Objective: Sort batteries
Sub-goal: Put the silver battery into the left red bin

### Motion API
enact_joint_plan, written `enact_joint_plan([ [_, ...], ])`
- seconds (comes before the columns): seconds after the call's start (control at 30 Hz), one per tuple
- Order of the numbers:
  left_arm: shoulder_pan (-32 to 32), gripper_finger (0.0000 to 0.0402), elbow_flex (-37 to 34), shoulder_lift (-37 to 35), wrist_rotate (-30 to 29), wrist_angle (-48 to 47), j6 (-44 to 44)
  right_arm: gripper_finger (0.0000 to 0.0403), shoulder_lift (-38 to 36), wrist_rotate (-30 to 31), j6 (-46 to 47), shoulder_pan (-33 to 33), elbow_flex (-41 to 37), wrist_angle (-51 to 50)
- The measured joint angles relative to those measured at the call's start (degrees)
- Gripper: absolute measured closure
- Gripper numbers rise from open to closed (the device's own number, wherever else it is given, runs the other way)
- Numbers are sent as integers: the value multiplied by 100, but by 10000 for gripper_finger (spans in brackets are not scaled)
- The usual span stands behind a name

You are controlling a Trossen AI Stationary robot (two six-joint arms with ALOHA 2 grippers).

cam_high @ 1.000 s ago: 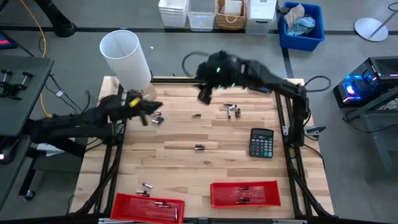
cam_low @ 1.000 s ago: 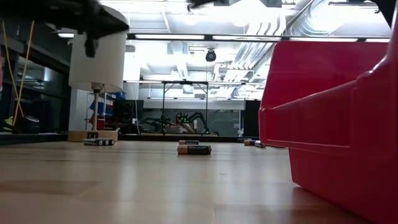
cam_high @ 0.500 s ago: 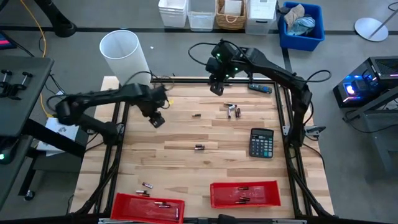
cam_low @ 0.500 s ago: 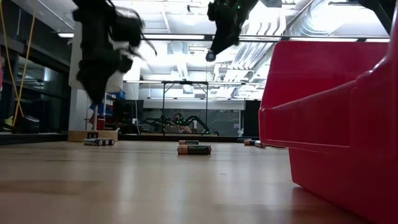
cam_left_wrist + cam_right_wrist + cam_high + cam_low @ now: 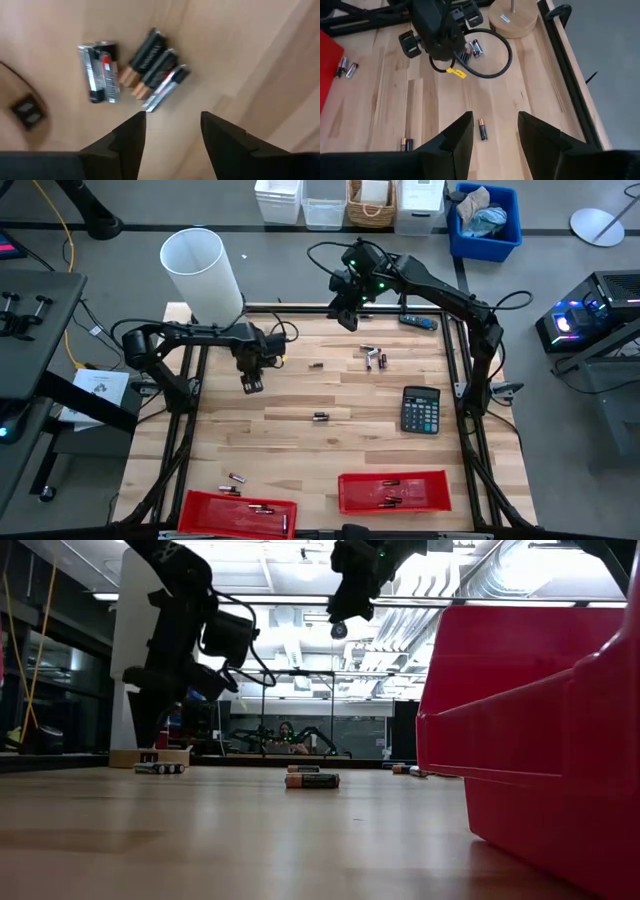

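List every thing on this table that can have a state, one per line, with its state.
Left dark two-finger gripper: open, empty, above a battery cluster.
Right dark two-finger gripper: open, empty, raised over the table's far edge.
Left red plastic tray: holds batteries.
Right red plastic tray: holds batteries.
Black calculator with grey keys: lying flat.

Small cylindrical batteries (image 5: 320, 417) lie flat, scattered on the wooden surface (image 5: 300, 450). 2 dark cells with copper ends sit side by side near the middle; a single cell (image 5: 316, 365) lies farther back. A cluster (image 5: 374, 357) rests right of it. Several cells (image 5: 132, 70) lie side by side, black-and-copper and silvery. A pair (image 5: 235, 478) lies near the front left.
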Motion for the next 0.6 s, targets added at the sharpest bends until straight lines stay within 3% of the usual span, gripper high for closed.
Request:
enact_joint_plan([
  [0.23,223,248,-361,-2,111,486,1158,254,0,151,288,0,-2,47],
  [0.5,467,258,-710,-5,175,1029,1331,254,0,160,583,13,-2,214],
  [0.6,466,289,-795,-7,456,935,1292,254,1,162,632,13,-2,258],
])
